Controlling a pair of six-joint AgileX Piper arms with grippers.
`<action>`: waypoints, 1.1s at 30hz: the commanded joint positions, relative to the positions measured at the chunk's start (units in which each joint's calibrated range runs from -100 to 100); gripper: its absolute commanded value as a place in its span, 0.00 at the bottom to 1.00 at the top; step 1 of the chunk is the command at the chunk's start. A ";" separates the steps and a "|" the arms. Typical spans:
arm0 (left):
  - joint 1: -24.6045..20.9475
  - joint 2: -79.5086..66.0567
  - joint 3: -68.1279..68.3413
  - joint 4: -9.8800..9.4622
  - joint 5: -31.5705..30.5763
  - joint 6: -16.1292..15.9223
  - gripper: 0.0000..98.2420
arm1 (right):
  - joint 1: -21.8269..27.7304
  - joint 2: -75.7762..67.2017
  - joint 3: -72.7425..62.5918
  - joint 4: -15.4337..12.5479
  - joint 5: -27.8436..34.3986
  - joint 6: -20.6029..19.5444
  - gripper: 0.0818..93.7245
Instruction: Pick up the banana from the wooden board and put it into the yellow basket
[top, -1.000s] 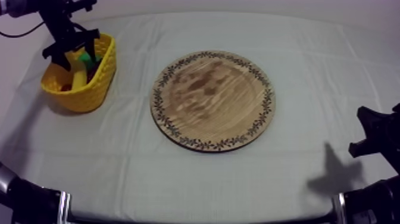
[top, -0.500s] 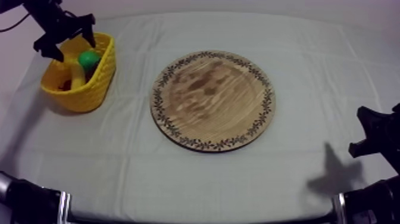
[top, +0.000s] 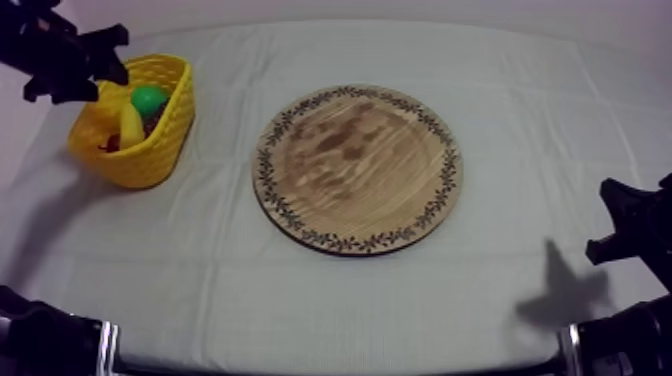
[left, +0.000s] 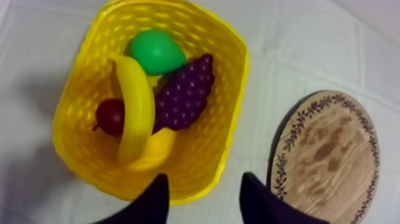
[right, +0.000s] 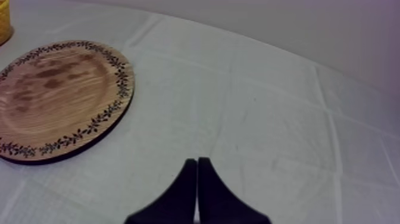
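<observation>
The banana (top: 130, 122) (left: 137, 113) lies inside the yellow basket (top: 150, 155) (left: 238, 107) at the table's far left, curved across the other fruit. My left gripper (top: 75, 80) (left: 204, 193) hovers above the basket's outer left rim. It is open, with nothing between its fingers. The round wooden board (top: 357, 168) (left: 327, 155) (right: 56, 95) sits bare in the middle of the table. My right gripper (top: 630, 225) (right: 197, 179) rests low at the right, shut as a narrow wedge over the cloth.
Sharing the basket with the banana are a green pear (left: 156, 50) (top: 150, 98), a bunch of purple grapes (left: 187, 95) and a small red fruit (left: 110, 116). Grey-white cloth stretches around the board and toward the front edge.
My left gripper has lifted off the basket and drawn back to the upper left, leaving the banana inside. The right arm has not moved.
</observation>
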 joint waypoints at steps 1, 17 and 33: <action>-0.22 -6.33 5.68 0.08 -2.63 0.27 0.37 | -0.02 0.00 0.05 -0.02 -0.03 0.00 0.00; -6.05 -34.79 31.44 -1.56 -23.92 2.84 0.02 | -0.02 0.00 0.05 -0.02 -0.03 0.00 0.00; -9.85 -67.96 57.74 -7.02 -26.36 -5.13 0.00 | -0.02 0.00 0.05 -0.02 -0.03 0.01 0.00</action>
